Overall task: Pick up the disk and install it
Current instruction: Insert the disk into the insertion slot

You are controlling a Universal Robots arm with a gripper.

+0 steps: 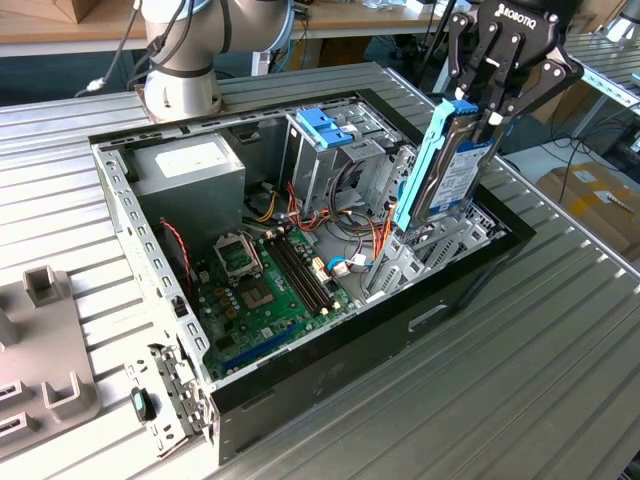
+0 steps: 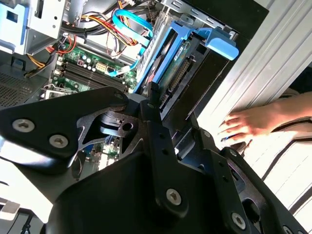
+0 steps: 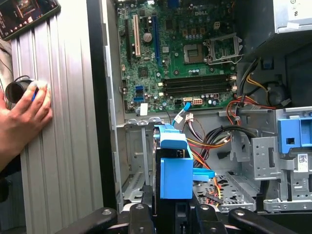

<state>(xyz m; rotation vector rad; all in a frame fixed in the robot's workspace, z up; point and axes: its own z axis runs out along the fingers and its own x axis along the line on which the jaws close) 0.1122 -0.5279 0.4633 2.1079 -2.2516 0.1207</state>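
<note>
Nearest on the ribbed metal table (image 1: pixel 500 400), at the exterior view's left, sit some grey fixtures (image 1: pixel 45 340). Behind them lies the open computer case (image 1: pixel 330 340), black wall toward us. Inside it, the green motherboard (image 1: pixel 260 290) fills the near left part. In both wrist views a person's hand (image 3: pixel 27 117) is at the table, just outside the case wall.

Over at the case's right end, here's the action: the gripper (image 1: pixel 478 112) comes down from above, fingers clamped on the upper end of the disk (image 1: pixel 450 165). The disk stands nearly upright, tilted a little, light blue rail facing left. Its lower end dips in among the grey brackets there, though whether it touches anything I can't tell.

Farther back, the blue bracket (image 1: pixel 325 128) sits atop the metal drive cage (image 1: pixel 310 165). The silver power supply (image 1: pixel 190 165) fills the far left corner, and the arm base (image 1: pixel 180 70) stands on the table beyond.
</note>
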